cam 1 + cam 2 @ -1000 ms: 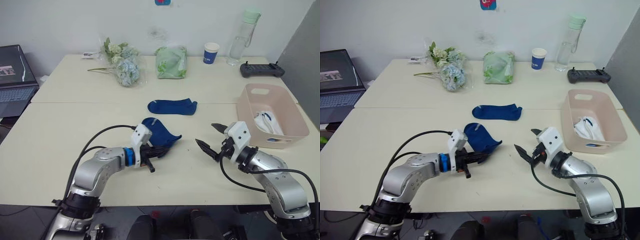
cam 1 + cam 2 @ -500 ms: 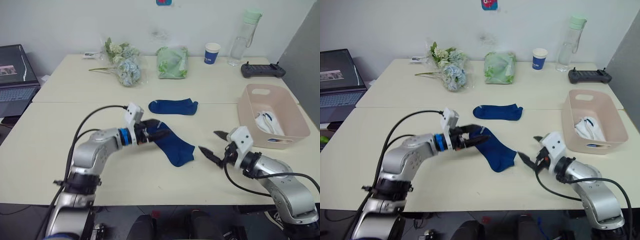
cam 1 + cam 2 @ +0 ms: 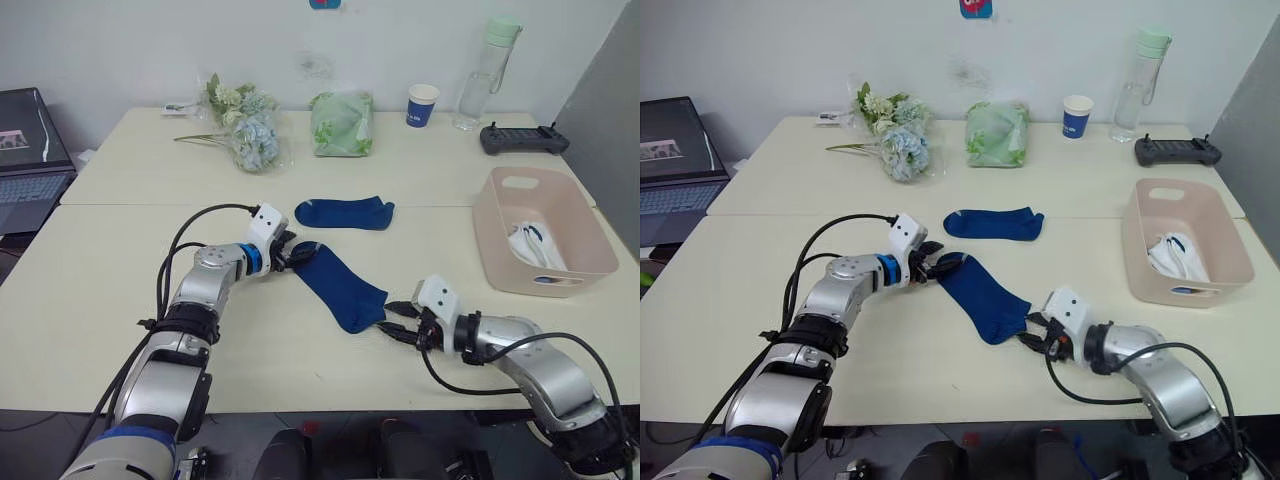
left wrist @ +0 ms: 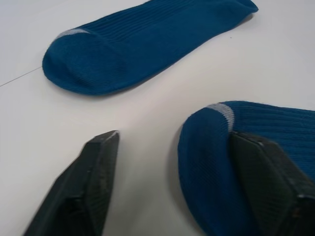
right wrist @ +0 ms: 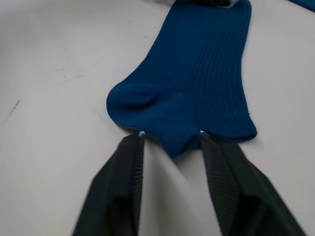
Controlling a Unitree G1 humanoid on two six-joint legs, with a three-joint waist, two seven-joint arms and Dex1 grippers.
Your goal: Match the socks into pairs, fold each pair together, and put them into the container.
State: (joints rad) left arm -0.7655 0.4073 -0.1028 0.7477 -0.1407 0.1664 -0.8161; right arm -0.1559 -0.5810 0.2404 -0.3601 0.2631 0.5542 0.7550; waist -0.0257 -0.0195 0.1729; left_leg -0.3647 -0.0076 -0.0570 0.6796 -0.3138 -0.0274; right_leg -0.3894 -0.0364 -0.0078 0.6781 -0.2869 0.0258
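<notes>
Two dark navy socks lie mid-table. The far sock [image 3: 345,212] lies flat and crosswise. The near sock [image 3: 340,287] stretches diagonally toward me. My left gripper [image 3: 285,250] is at its far end, open: one finger [image 4: 266,167] rests on the sock's toe, the other finger [image 4: 93,172] on bare table. At the sock's near end my right gripper [image 3: 392,325] is narrowly open, its fingertips [image 5: 140,135] touching the sock's edge. The pink container [image 3: 497,250] stands at the right with white socks [image 3: 530,245] inside.
Along the table's far side stand a flower bunch [image 3: 245,130], a green cloth bundle [image 3: 342,123], a blue paper cup [image 3: 423,105], a clear bottle [image 3: 480,80] and a black controller [image 3: 523,138]. A laptop [image 3: 30,150] sits at the far left.
My left gripper let go of the near sock, which now lies spread flat, and its arm swung farther out. My right gripper moved left to the sock's near end and narrowed.
</notes>
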